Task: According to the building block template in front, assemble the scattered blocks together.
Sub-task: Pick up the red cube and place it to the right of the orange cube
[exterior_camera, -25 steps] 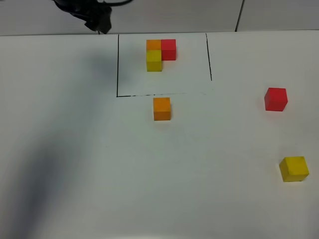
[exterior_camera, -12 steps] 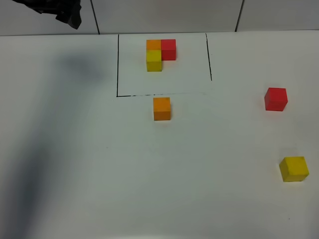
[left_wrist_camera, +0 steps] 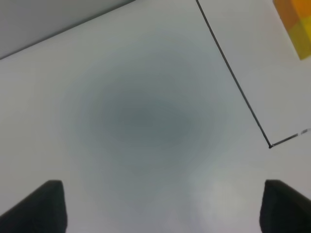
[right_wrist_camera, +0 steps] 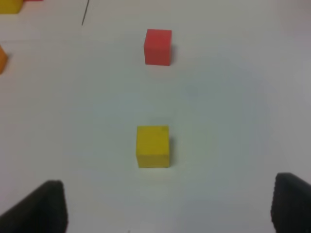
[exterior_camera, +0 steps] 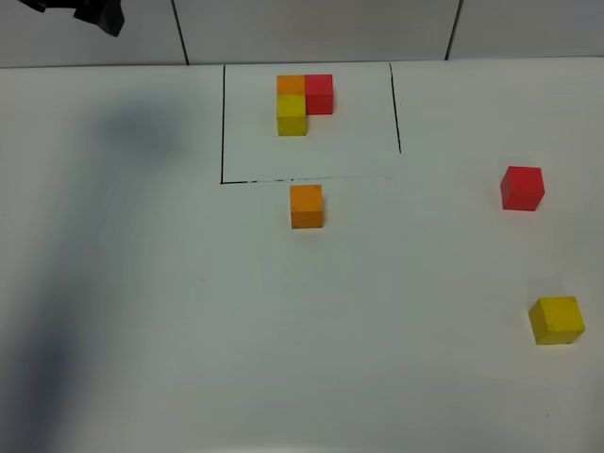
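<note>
The building block template [exterior_camera: 302,102] is an L of small orange, red and yellow cubes inside a black outline [exterior_camera: 223,123] at the table's back. Of the scattered blocks, the orange one [exterior_camera: 306,206] sits just in front of the outline, the red one [exterior_camera: 522,188] at the right, and the yellow one [exterior_camera: 556,320] at the front right. My left gripper [left_wrist_camera: 165,208] is open and empty, high over bare table left of the outline [left_wrist_camera: 233,77]. My right gripper [right_wrist_camera: 167,208] is open and empty, hovering short of the yellow block [right_wrist_camera: 153,146], with the red block [right_wrist_camera: 158,46] beyond it.
The white table [exterior_camera: 189,330] carries only the blocks and the outline. The left arm [exterior_camera: 90,11] shows as a dark shape at the back left corner and casts a soft shadow on the table's left side. A wall runs along the back edge.
The left arm has drawn away to the left, from near the outline's back left corner to the view's far corner. No block has moved.
</note>
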